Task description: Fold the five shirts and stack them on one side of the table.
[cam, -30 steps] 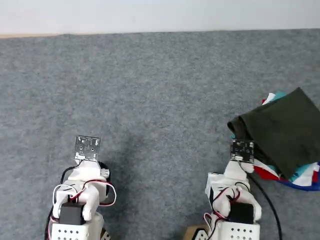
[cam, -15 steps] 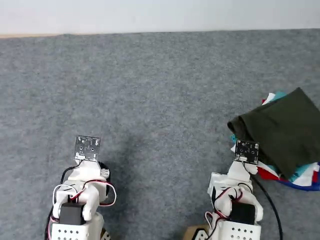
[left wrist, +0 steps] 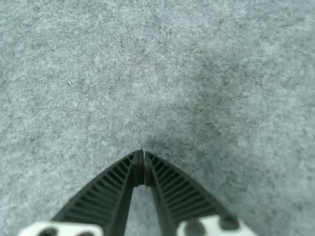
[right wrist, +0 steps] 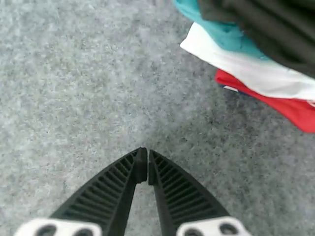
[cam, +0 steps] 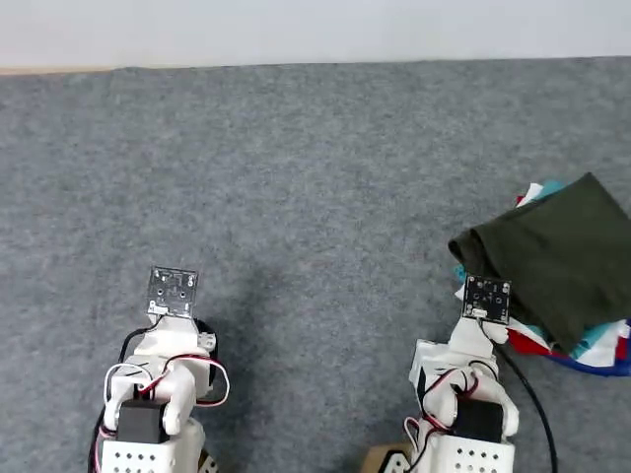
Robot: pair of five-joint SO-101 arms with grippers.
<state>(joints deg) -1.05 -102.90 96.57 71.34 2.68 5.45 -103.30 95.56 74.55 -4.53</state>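
Left gripper [left wrist: 143, 156]: closed, ribbed black fingers pressed tip to tip, nothing between them, over bare grey table cover [left wrist: 157, 64]. Right gripper [right wrist: 147, 152]: closed too, tips meet, holding nothing, over bare cover near the stack's edge and not touching the cloth.

High view: left arm [cam: 163, 379] sits at lower left of frame, right arm [cam: 463, 389] at lower right, both at the near edge. Each has a small wrist camera board at its front, left one [cam: 174, 292], right one [cam: 486, 298]. The right board overlaps the near corner of the stack in this view. Black cable [cam: 527, 394] runs down beside the right arm.

Stack of shirts [cam: 562, 276] lies at the right edge of the frame, mid height, partly cut off by the frame. Dark olive shirt [cam: 557, 256] is on top, folded, roughly a tilted square, covering most of the pile. Under it edges stick out: teal shirt [cam: 550, 187] at the far corner, white shirt [right wrist: 246, 69], red shirt [right wrist: 275, 101], and a blue edge [cam: 592, 367] at the lowest near side. In the right wrist view the layers go dark, teal, white, red, fanned at the edge.

Grey cover [cam: 296, 168] spreads across the frame, pale wall strip [cam: 315, 30] along the top.
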